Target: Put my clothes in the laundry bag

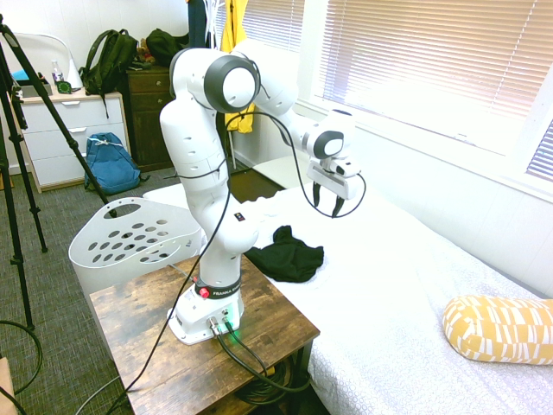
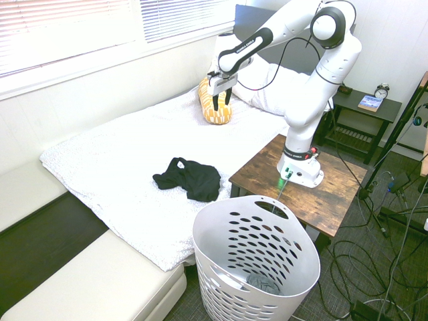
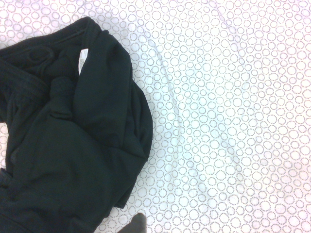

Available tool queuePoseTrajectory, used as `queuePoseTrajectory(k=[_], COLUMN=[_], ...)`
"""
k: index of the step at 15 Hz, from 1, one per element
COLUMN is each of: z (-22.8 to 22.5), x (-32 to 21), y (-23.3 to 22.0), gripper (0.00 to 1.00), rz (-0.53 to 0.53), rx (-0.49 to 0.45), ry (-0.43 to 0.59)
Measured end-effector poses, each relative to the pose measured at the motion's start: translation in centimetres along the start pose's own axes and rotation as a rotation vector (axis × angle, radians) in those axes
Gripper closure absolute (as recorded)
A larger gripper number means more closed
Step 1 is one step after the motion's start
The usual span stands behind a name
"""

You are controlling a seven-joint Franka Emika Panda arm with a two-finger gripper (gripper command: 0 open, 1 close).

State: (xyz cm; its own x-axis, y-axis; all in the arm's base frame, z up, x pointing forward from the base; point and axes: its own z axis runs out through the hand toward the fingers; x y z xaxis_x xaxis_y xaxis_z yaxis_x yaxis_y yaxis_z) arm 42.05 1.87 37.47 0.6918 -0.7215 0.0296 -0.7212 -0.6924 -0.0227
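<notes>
The clothes (image 1: 287, 253) are one crumpled black garment lying on the white bed near the wooden table; the same garment (image 2: 190, 178) shows in the second exterior view and covers the left part of the wrist picture (image 3: 68, 145) on dotted bedding. The laundry bag (image 1: 134, 238) is a white perforated basket standing on the floor beside the table, also seen close up (image 2: 257, 257) with some grey fabric at its bottom. My gripper (image 1: 327, 205) hangs in the air well above the bed, past the clothes, fingers pointing down and open, holding nothing (image 2: 221, 101).
A wooden side table (image 1: 259, 324) bears the arm's base. A yellow patterned pillow (image 1: 501, 328) lies on the bed. A blue backpack (image 1: 112, 162), white drawers and a dark dresser with bags stand at the back. A nightstand (image 2: 364, 110) holds a clock and book.
</notes>
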Motion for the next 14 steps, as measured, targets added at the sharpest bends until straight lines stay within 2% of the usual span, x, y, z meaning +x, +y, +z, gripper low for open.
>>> queuePoseTrajectory(k=[4,7,10,14], z=[0.0,2.7,8.0,19.7], x=[0.1,-1.7,-3.5,-5.5], y=[-1.2,-5.1,-9.8,-11.5], gripper=[0.0,0.0,0.0,0.0], rz=[-0.003,-0.061,-0.114,-0.153], rx=[0.022,0.047,0.069,0.056], ry=[0.022,0.033,0.005,-0.057])
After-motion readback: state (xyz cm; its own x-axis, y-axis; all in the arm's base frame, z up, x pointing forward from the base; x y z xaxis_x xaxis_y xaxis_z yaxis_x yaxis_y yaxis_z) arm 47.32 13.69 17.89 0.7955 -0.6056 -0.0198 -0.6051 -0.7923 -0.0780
